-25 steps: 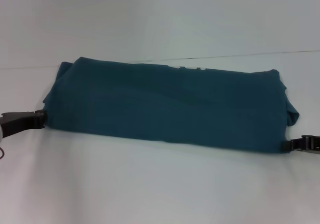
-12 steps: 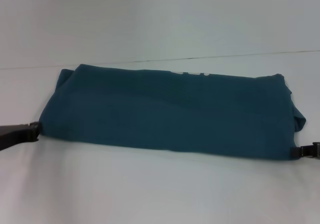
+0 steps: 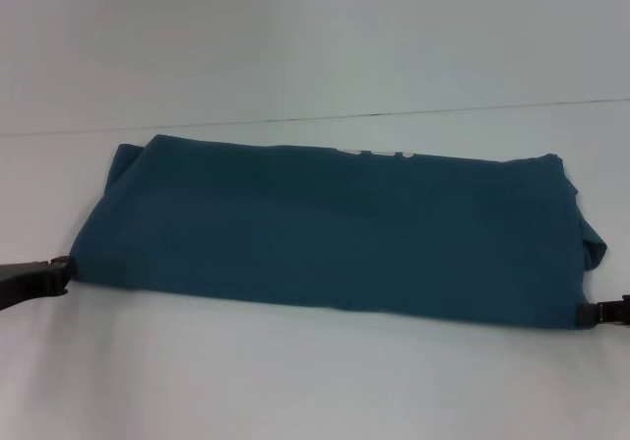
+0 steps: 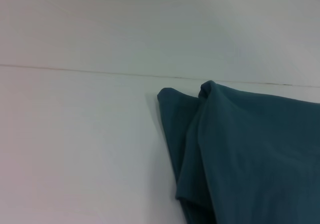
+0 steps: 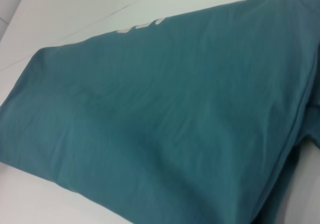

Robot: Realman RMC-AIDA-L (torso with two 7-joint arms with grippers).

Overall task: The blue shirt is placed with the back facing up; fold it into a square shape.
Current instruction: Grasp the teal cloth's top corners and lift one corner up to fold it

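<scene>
Both claws sit low at the near corners of the blue shirt (image 3: 335, 228), one on each end. My left claw (image 3: 61, 275) touches the near left corner, and my right claw (image 3: 591, 314) touches the near right corner. Both claws seem to be pinching the cloth, though the tips are dark and small.

I see the shirt lying on the white counter (image 3: 295, 381) as a long band. Its long way runs from left to right, straight between my two claws. So each claw has its own end, and neither is nearer than the other.

Farther back, a bit of white lettering (image 3: 372, 151) peeks out at the far edge. I think the next fold should bring one end over the other.

I see no boxes or bowls anywhere.
</scene>
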